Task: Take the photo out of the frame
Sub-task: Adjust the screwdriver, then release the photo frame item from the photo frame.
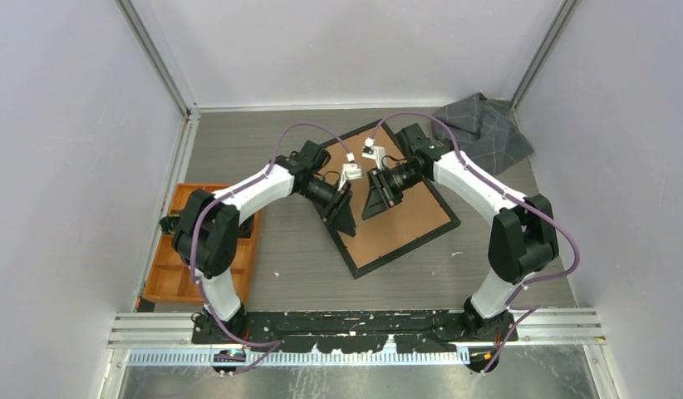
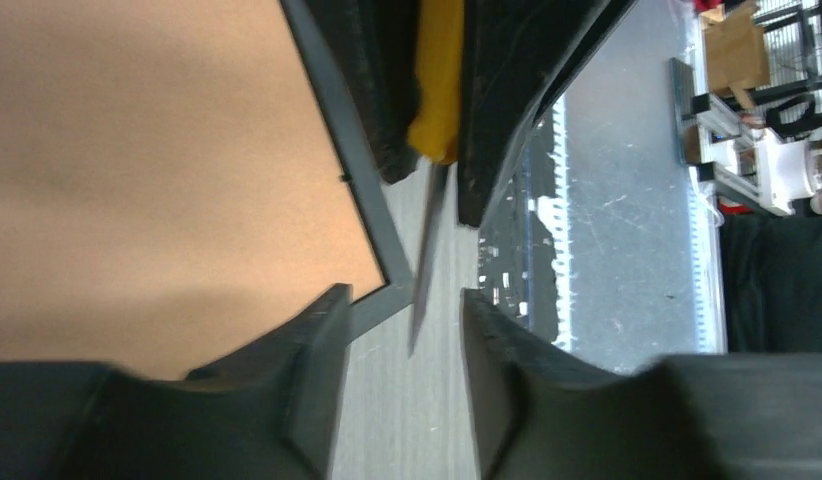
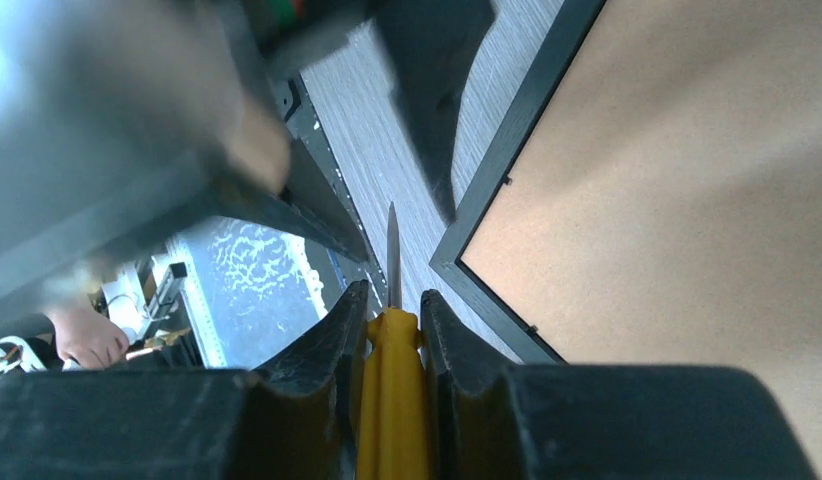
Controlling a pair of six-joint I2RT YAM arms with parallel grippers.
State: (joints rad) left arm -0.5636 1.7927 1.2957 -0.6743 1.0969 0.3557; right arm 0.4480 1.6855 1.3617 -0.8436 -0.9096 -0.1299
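Counter (image 1: 305, 249): the frame (image 1: 415, 221) lies face down near the middle, turned askew, brown back up. I cannot see the photo from this side. Orange tray (image 1: 165, 278) at the left edge, grey cloth (image 1: 483, 129) in the far right corner. Both hands meet over the frame's left edge. Left hand (image 2: 399, 310): fingers parted, gripping nothing. Right hand (image 3: 392, 305): clamped on a yellow-handled tool (image 3: 391, 400), whose blade reaches between the left hand's fingers.
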